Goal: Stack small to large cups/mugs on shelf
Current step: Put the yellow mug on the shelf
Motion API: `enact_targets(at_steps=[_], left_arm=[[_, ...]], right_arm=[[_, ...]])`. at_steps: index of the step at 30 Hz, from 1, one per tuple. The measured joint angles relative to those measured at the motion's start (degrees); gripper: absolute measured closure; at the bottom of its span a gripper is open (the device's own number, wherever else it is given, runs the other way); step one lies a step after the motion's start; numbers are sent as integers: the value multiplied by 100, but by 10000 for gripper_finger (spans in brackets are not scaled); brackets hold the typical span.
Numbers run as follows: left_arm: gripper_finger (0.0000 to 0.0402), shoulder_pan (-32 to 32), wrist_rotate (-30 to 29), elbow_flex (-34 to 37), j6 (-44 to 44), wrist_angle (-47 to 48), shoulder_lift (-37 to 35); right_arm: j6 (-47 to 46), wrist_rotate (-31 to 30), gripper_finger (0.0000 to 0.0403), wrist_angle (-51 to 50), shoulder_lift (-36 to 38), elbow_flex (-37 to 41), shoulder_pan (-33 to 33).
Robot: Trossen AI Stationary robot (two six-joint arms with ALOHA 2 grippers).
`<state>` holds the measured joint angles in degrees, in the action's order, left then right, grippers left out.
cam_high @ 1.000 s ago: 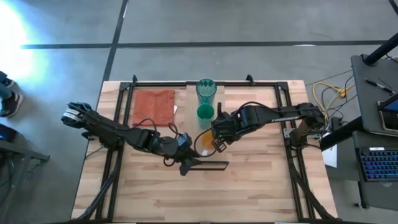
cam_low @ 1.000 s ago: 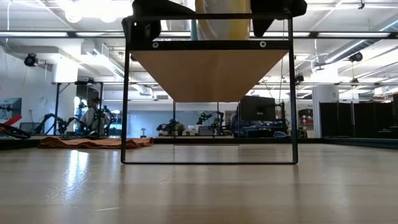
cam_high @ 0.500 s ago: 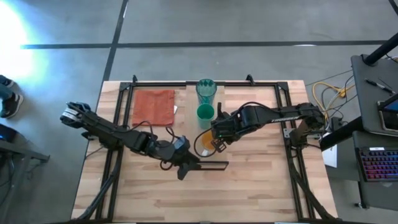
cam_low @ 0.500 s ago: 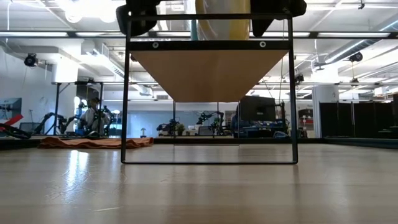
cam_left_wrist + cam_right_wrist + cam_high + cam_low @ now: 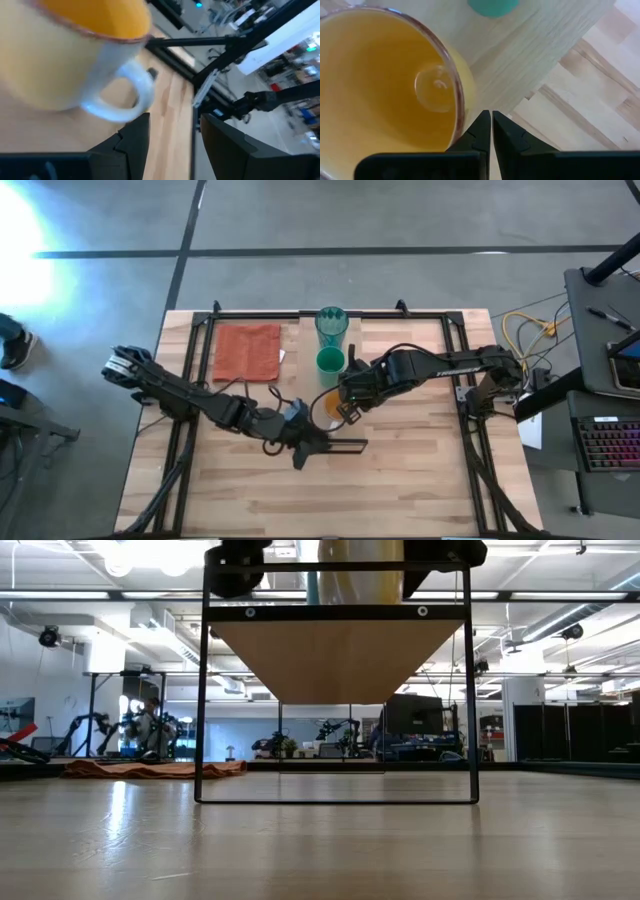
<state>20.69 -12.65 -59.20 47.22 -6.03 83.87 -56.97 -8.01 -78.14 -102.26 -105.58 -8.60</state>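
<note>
The small orange mug (image 5: pixel 328 409) with a white handle (image 5: pixel 125 100) stands upright on the pale shelf plank (image 5: pixel 340 432), near its dark front edge. Behind it on the plank stand the green cup (image 5: pixel 330 361) and the teal tumbler (image 5: pixel 332 323). My left gripper (image 5: pixel 172 135) is open, just short of the mug's handle on the mug's near-left side (image 5: pixel 305 442). My right gripper (image 5: pixel 491 131) is shut, its tips close beside the mug's right wall (image 5: pixel 346 406). In the low view the mug (image 5: pixel 360 570) shows above the plank's underside (image 5: pixel 335 660). My right gripper's shut fingertips (image 5: pixel 481 127) lie right beside the mug's outer wall (image 5: pixel 468 107) below its rim, coming from the table's right. Whether they touch the wall, I cannot tell. The mug stands upright on the plank. My left gripper touches nothing that I can see.
An orange-red cloth (image 5: pixel 247 351) lies on the table at the back left. The shelf stands on a black frame with thin legs (image 5: pixel 201 700). A black rail frame (image 5: pixel 330 313) runs around the table. Bare tabletop (image 5: pixel 400 490) lies toward the near edge.
My left gripper has stayed about where it was, still open. The mug and my right gripper have stayed about where they were.
</note>
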Motion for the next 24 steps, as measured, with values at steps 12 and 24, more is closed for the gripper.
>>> enact_targets(at_steps=[12,24], left_arm=[[241,61,-397,-70,-5,825,-16],[287,-62,-1249,-45,-433,1598,-528]], right_arm=[[-25,45,392,23,0,0,-47],[-224,113,392,120,-2,0,-208]])
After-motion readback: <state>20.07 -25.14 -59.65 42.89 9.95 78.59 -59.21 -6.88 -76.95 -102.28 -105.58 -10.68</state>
